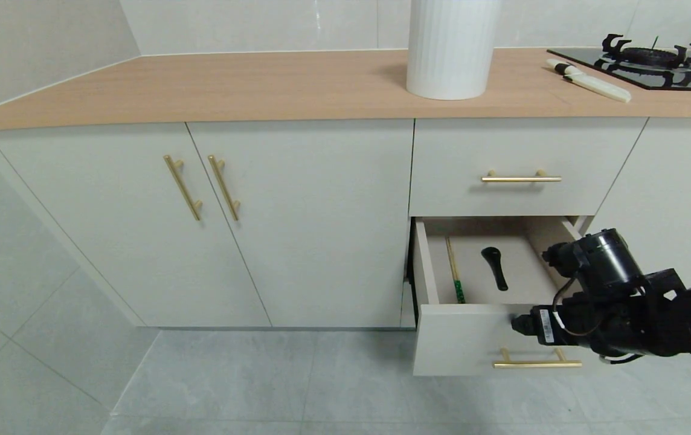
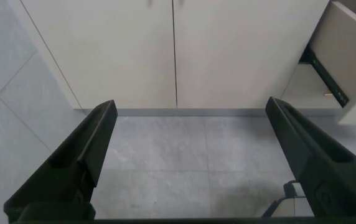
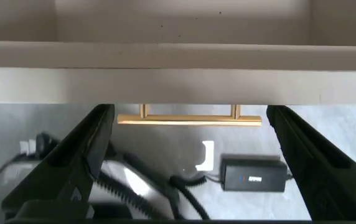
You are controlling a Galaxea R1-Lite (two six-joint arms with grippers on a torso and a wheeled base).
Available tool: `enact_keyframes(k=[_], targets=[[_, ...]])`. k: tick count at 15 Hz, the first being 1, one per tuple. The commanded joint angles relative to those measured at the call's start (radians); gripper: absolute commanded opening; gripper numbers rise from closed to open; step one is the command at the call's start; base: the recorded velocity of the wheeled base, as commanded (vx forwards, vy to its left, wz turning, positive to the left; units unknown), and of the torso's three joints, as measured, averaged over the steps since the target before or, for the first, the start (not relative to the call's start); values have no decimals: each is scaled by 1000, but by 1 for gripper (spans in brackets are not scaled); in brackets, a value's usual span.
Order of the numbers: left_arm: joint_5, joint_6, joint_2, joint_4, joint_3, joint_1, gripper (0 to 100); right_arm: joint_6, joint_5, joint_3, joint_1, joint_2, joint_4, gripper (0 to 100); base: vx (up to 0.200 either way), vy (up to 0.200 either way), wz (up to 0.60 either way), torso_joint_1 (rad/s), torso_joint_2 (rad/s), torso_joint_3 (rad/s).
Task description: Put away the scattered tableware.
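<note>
Black spoon (image 1: 494,267), green-tipped chopsticks (image 1: 454,270) lying in open drawer (image 1: 466,344)

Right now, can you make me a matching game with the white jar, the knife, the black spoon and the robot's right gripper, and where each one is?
Things:
1. white jar
2. knife
3. black spoon
4. right gripper

Places:
A. inside the open drawer
B. lying flat on the counter beside the stove
C. fingers open, at that drawer's front panel
D. standing upright on the counter

Pairs: 1-D, 2-B, 3-A, 4-C.
</note>
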Motion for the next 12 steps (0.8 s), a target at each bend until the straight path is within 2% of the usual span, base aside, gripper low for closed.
enact_keyframes(k=[1, 5, 12], targets=[[0, 0, 0, 0, -1, 0, 100, -3, -3, -86, -41, 81, -5, 100, 0, 0, 0, 0, 0, 0], [0, 0, 0, 0, -1, 0, 100, -15, -3, -245, -70, 216, -48, 100, 0, 0, 0, 0, 0, 0], [0, 0, 0, 0, -1, 0, 100, -15, -3, -199, -113, 332, -481, 100, 0, 0, 0, 0, 0, 0]])
